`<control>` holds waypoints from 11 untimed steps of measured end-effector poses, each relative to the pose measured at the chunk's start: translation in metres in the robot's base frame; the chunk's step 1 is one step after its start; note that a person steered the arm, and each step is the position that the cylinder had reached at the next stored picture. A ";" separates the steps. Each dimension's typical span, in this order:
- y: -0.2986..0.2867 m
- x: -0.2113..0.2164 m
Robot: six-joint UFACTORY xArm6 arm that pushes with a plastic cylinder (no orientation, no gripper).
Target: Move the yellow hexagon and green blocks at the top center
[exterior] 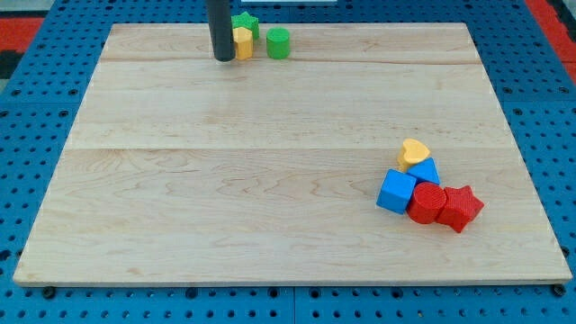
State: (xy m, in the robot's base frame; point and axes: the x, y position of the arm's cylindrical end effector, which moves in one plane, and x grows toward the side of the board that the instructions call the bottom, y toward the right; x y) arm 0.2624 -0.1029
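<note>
Camera view, the only one: my tip (pixel 224 58) is down on the bench (pixel 270 180) near the view's top edge, a little left of centre. It sits touching or just beside the left face of the yellow hexagon (pixel 243 42). The green star (pixel 245 22) is right behind the hexagon, toward the view's top, apparently in contact with it. The green cylinder (pixel 278 42) stands just to the view's right of the hexagon with a small gap between them.

No pincer on this rig, just the bare rod, so nothing is gripped or can be; contact is push only.

Far cluster at the view's lower right, well apart from the work: yellow heart (pixel 414 152), small blue block (pixel 425 169) (shape unclear), blue cube (pixel 397 191), red cylinder (pixel 427 203), red star (pixel 459 208). All bunched and touching.

Handling, my read: blocks look small, rigid and light, probably sliding easily on the smooth wood. The hexagon's flat faces should take a push cleanly; off-centre contact would likely spin it. The cylinder will tend to roll off the rod sideways, so push through its middle. The star's points may catch on the hexagon. The three are already roughly top centre, so only short nudges seem needed.
</note>
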 end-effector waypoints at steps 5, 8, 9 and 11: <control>-0.011 -0.053; 0.006 -0.071; 0.024 -0.069; -0.007 -0.067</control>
State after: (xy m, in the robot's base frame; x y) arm 0.1956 -0.1095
